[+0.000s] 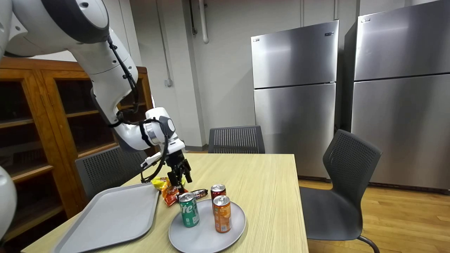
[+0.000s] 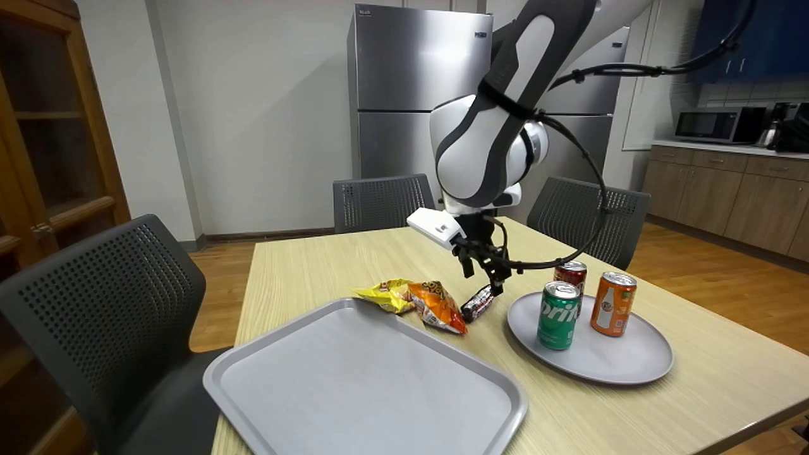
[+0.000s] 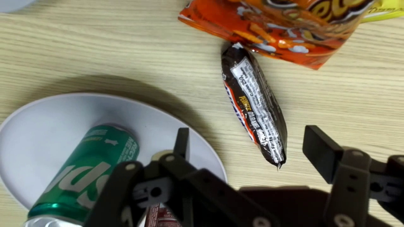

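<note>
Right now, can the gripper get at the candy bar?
Likely yes: in the wrist view the gripper stands open, and the near end of the candy bar shows between its fingers, uncovered. The orange snack bag crowds only the far end; the plate could brush one finger on the way down.

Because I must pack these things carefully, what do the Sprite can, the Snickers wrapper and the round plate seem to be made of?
Sprite can: metal, likely aluminium, glossy green print; its bare lid shines silver.
Snickers wrapper: probably plastic film, shiny; it shows creases and sharp highlights.
Round plate: smooth, low-shine grey; plastic or ceramic, the look leaves it open.
</note>
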Available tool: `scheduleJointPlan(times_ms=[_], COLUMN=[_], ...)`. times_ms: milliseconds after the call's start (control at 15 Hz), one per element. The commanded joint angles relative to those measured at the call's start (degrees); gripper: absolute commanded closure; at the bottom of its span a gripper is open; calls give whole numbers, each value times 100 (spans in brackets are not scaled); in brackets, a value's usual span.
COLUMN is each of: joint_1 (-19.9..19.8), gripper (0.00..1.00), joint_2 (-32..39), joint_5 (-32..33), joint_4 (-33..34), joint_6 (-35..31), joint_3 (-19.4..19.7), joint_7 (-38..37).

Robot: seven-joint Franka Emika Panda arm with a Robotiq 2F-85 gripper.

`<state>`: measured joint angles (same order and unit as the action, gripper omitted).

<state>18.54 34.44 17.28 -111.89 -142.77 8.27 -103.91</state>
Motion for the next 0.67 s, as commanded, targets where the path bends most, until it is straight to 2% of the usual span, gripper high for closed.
scheduleJointPlan(times_ms=[0,600], joint_1=[-65,-290], gripper=[0,0], joint_2=[-463,-1402], joint_5=[-153,-668], joint_4=[-298,-1133], joint_6=[99,189], joint_3=[-186,-537], joint_7=[164,550])
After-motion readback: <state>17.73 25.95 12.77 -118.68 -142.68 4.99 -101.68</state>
